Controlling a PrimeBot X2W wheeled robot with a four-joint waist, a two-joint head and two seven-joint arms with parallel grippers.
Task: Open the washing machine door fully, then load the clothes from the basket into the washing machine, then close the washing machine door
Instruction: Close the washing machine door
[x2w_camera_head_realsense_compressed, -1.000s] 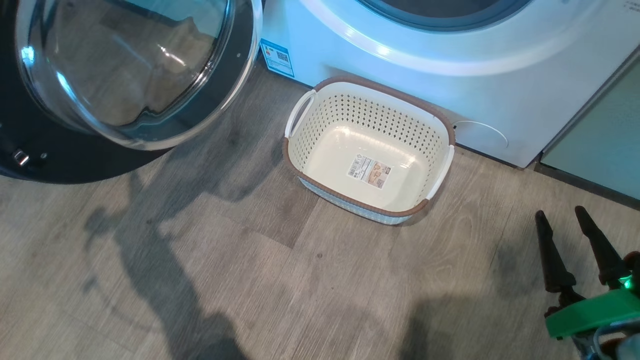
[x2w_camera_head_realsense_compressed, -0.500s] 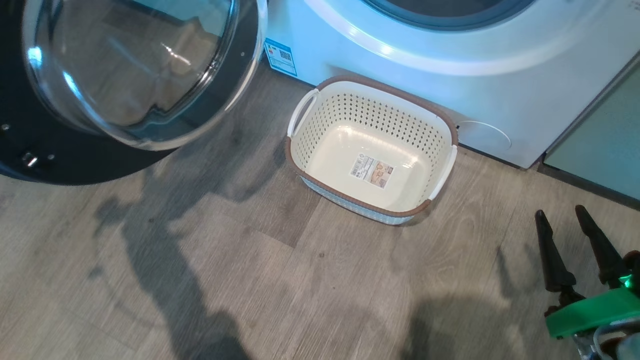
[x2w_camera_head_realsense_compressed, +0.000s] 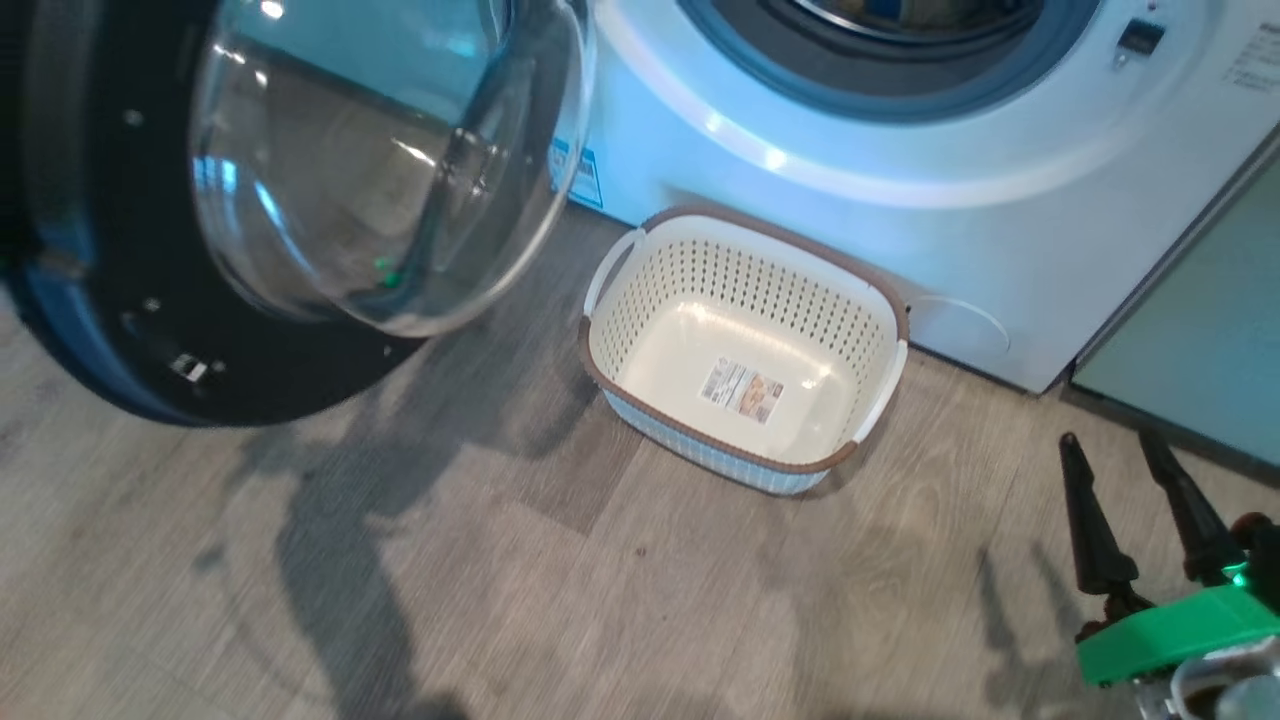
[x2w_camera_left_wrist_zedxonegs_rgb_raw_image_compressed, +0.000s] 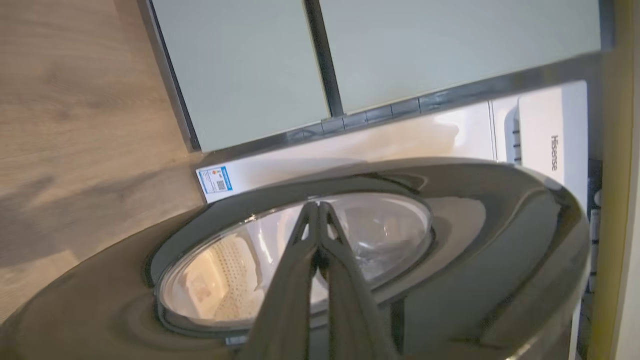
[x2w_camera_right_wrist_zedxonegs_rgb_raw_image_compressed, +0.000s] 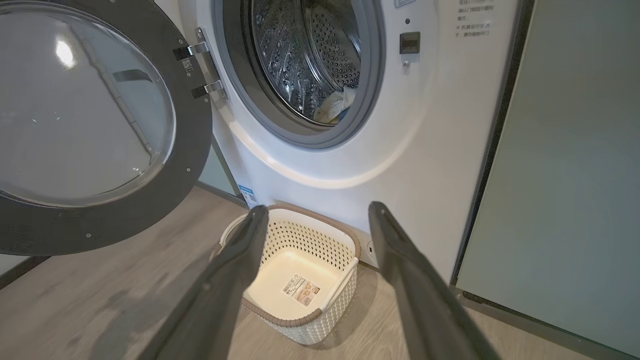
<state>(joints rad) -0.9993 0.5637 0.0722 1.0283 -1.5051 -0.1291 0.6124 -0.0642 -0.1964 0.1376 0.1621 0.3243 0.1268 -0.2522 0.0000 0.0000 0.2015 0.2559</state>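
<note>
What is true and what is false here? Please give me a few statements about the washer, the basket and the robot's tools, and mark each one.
1. The basket is empty. True.
2. The washing machine door is shut. False: it stands swung open.
3. Pale clothes lie inside the drum. True.
4. The right tool grips a garment. False: its fingers are spread apart and hold nothing.
5. The left tool has its fingers spread wide. False: they are pressed together.
</note>
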